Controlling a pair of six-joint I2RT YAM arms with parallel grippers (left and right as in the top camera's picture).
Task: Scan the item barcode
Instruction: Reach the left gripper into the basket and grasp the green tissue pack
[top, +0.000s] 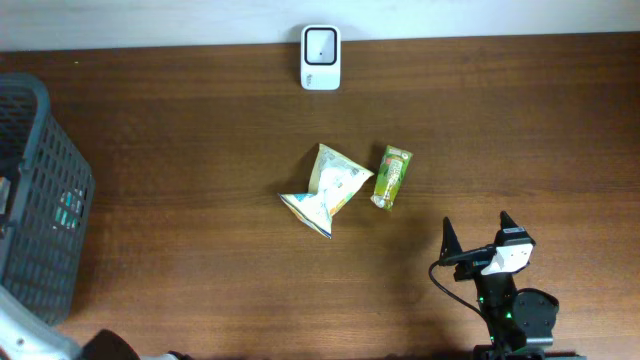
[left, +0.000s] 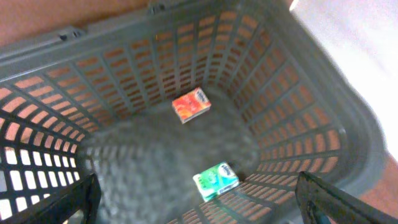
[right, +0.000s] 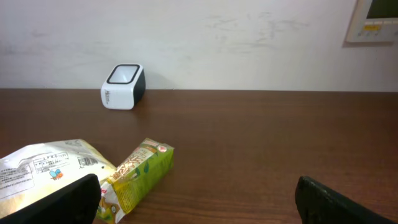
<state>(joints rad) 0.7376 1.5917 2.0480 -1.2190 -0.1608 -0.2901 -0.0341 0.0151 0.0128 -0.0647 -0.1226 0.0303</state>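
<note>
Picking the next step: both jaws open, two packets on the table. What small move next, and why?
Probably ease the right gripper forward-left toward the small green foil packet: its jaws stand open and empty, that packet lies nearest, and the left gripper hangs open over the dark grey plastic basket.

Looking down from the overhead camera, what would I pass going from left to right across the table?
grey basket → snack bag → green packet → right gripper. The white scanner sits in line with the bag at the far edge, so it has no clear place in the order.
</note>
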